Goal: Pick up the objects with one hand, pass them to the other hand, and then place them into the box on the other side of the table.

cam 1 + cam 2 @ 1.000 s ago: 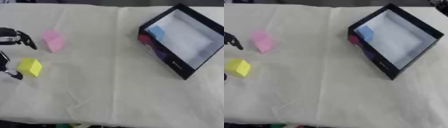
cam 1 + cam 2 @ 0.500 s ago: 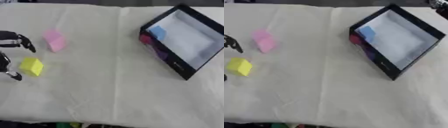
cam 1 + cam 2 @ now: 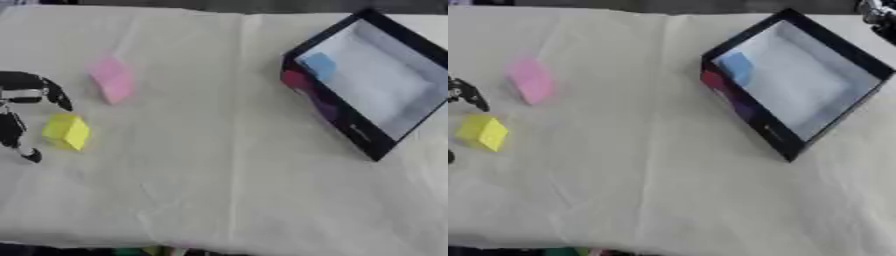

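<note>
A yellow block (image 3: 67, 131) lies on the cream cloth near the left edge. A pink block (image 3: 112, 80) lies just beyond it. My left hand (image 3: 24, 92) is open at the left edge. Its fingers reach over the far side of the yellow block and its thumb (image 3: 19, 142) sits on the near left, with a small gap to the block. A black box (image 3: 350, 130) with a white inside stands askew at the right, with a blue object (image 3: 319, 65) in its far left corner. A silver and black bit of my right hand (image 3: 877, 15) shows at the upper right corner.
The cream cloth (image 3: 219, 175) covers the whole table and is wrinkled toward the near edge. The box's left outer wall carries red and purple markings (image 3: 302, 85). A wide stretch of cloth separates the blocks from the box.
My left hand's fingers have come down slightly toward the yellow block. Both blocks and the box lie where they were.
</note>
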Controlling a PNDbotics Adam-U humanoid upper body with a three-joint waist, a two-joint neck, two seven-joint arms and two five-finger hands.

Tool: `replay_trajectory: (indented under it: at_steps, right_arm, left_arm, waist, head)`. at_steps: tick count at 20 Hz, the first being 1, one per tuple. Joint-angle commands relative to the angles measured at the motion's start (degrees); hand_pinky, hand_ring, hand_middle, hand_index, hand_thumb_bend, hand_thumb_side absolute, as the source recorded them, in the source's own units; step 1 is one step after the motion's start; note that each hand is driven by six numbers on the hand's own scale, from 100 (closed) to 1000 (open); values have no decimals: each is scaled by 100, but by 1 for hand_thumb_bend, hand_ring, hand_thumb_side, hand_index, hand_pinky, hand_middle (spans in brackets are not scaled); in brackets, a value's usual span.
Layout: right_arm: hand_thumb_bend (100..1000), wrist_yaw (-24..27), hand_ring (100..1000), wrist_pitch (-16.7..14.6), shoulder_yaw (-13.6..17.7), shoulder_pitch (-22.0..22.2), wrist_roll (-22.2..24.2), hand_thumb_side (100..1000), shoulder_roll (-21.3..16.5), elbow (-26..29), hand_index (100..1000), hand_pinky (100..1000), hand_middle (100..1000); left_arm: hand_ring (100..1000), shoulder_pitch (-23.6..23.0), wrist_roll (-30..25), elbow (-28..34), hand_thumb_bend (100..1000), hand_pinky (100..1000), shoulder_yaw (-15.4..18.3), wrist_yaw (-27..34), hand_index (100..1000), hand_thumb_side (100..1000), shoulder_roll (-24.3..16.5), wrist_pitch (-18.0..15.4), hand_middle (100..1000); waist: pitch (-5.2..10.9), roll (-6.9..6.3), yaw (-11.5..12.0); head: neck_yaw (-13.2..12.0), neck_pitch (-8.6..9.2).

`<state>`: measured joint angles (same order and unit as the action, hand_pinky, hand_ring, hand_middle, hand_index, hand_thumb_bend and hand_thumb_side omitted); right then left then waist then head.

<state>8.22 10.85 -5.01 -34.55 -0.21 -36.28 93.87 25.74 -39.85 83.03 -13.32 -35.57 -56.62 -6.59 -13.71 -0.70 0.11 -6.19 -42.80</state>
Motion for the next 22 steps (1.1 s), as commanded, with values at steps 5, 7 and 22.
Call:
replay_trajectory:
  at_steps: [5, 7, 22]
  right_arm:
    - [100, -84, 845, -18, 28, -72, 44, 568, -99, 7, 929, 899, 926]
    - [100, -97, 845, -18, 25, -68, 50, 568, -94, -2, 930, 899, 926]
    - [100, -119, 846, -22, 15, -73, 70, 566, -81, -11, 931, 900, 928]
  left_arm:
    - [835, 96, 203, -172, 734, 822, 13, -54, 794, 110, -86, -75, 755]
    - [826, 108, 237, -180, 697, 816, 17, -24, 779, 100, -70, -82, 746]
    - [782, 137, 295, -273, 531, 793, -41, 103, 656, 100, 11, -77, 682]
  waist:
    - [128, -16, 8]
    - [127, -16, 7]
    - [125, -13, -2]
  head:
    - [-26, -13]
    - [-27, -13]
    - [-17, -15]
